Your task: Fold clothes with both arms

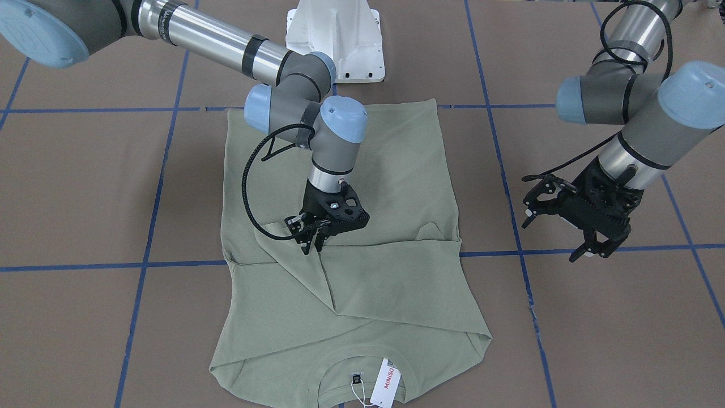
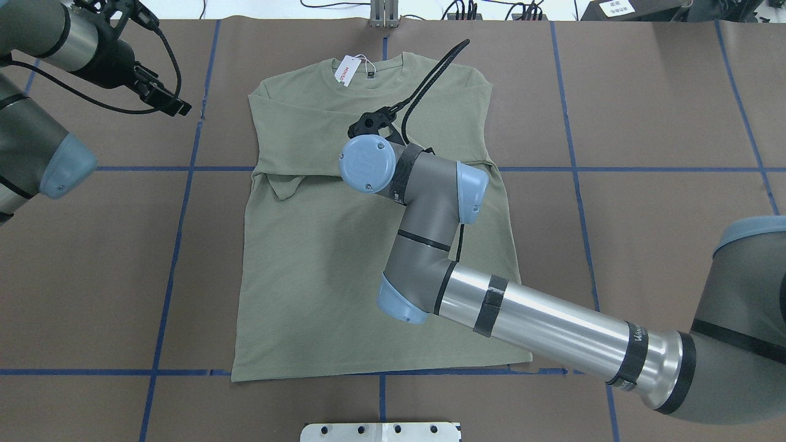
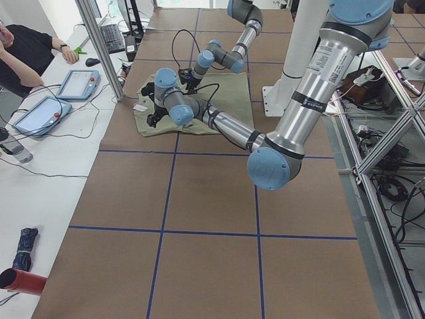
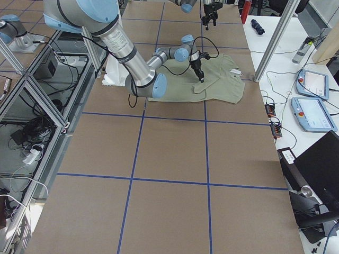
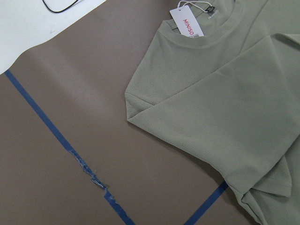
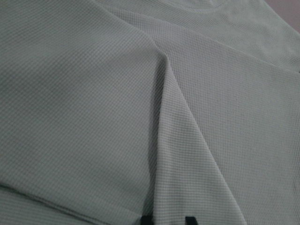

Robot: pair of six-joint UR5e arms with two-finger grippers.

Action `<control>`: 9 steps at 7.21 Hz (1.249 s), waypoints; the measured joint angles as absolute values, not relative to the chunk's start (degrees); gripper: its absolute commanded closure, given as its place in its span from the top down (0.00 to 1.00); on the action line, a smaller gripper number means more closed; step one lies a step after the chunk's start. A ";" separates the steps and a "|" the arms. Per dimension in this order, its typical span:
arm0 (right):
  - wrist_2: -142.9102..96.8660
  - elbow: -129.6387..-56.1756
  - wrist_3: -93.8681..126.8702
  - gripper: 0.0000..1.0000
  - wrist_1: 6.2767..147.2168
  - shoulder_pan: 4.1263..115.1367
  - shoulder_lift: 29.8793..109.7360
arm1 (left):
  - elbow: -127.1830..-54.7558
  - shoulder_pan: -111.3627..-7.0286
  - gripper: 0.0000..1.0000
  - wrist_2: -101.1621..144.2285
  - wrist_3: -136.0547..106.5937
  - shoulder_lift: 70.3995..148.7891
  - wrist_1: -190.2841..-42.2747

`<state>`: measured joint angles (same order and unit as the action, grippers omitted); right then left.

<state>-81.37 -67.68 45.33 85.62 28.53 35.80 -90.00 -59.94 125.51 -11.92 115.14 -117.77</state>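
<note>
Right arm (image 2: pixel 522 319), nearest in the overhead view, reaches over the sage-green shirt (image 1: pixel 385 187) lying flat mid-table (image 1: pixel 85 187), its right gripper (image 1: pixel 311 243) closing on a ridge of folded sleeve. Left gripper (image 1: pixel 552 238) hangs spread and empty at the shirt's 3 o'clock in the front-facing view, with the MINISO hang tag (image 1: pixel 386 382) at 6 o'clock.

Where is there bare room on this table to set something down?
Bare table lies in the far square on the robot's right, framed by blue tape, and in the near square left of the shirt. Crowded: the shirt's middle, where the right pincer sits on the cloth, and the far left, where the left pincer hovers.
</note>
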 measured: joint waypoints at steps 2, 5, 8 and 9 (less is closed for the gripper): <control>-80.46 -67.72 44.62 0.00 85.68 28.71 35.77 | -90.00 -59.94 1.00 125.51 -11.95 115.14 -117.91; -79.72 -67.79 38.88 0.00 85.38 33.04 35.93 | -90.00 -59.94 1.00 125.51 -11.95 115.14 -118.09; -79.89 -66.94 34.78 1.00 83.63 36.66 37.92 | -90.02 -59.99 1.00 125.51 -11.95 115.08 -118.12; -79.89 -66.16 35.10 1.00 80.50 36.84 38.63 | -90.05 -60.02 1.00 125.51 -11.95 115.06 -118.12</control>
